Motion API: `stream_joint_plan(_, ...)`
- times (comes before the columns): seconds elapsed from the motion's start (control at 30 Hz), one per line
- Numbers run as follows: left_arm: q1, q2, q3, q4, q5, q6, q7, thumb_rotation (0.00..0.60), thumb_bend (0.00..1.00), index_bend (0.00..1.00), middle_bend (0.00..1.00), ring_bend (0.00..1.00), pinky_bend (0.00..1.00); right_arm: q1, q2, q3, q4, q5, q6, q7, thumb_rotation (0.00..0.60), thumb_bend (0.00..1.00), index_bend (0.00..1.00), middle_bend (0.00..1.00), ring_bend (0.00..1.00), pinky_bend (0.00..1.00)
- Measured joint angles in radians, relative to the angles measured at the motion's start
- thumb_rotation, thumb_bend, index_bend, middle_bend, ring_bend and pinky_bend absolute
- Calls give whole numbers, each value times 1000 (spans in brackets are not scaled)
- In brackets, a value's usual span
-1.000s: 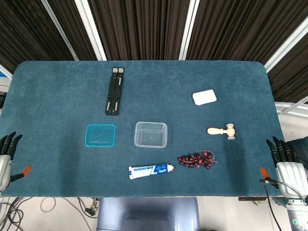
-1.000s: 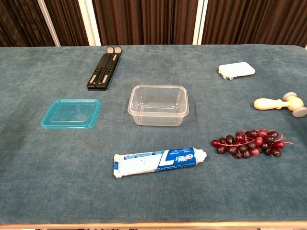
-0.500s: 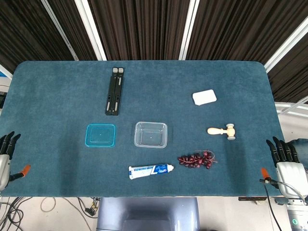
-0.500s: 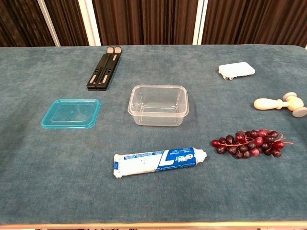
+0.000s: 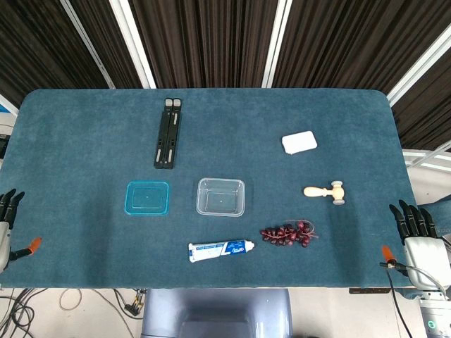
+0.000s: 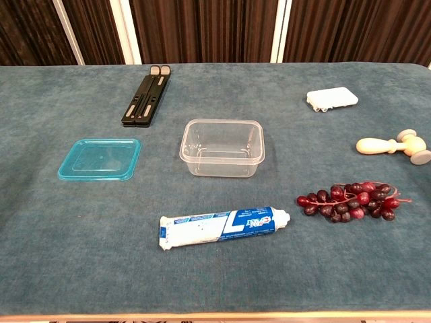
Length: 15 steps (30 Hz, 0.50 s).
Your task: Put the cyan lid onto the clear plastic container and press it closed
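Here, the cyan lid [image 5: 147,198] lies flat on the blue worktop [image 5: 84,141], left of centre, with the clear plastic container [image 5: 221,196] standing upright and uncovered at its 3 o'clock, near it but apart. In the chest view the same pair appears as lid [image 6: 100,159] and container [image 6: 222,147], the container open at the top and holding nothing. A folded black stand [image 5: 168,133] lies lengthwise at the lid's 1 o'clock, well apart from it. A white-and-blue toothpaste tube [image 5: 220,250] lies on its side at the container's 6 o'clock, its cap end pointing toward 3 o'clock. A bunch of dark red grapes [image 5: 289,234] rests at the container's 4 o'clock, just beside the tube's cap end but not touching it. A small wooden mallet [image 5: 325,191] lies at the container's 3 o'clock, well apart, and a white rectangular block [image 5: 299,142] lies at its 2 o'clock. The left robot hand [image 5: 5,222] sits over the worktop's left edge at 8 o'clock, only partly in frame, fingers extended and apart, holding nothing. The right robot hand [image 5: 419,243] sits over the worktop's right edge at 4 o'clock, fingers likewise extended and spread, holding nothing. Neither robot hand touches any object; both are outside the chest view.
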Motion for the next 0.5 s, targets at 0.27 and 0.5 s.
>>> stream_joint_plan(0.27,-55,13,-21,52,-4,-91,-64,600,163,49,2,0,0,-1,-1,2,-6,8,-2,14,600,363,36,0,0,0)
stream_joint_plan(0.5,-182,34,-55,70,-93,-325,-50,600,130,49,6,0,0,2,0,10,-19,37,-18,30,600,362,35,0,0,0)
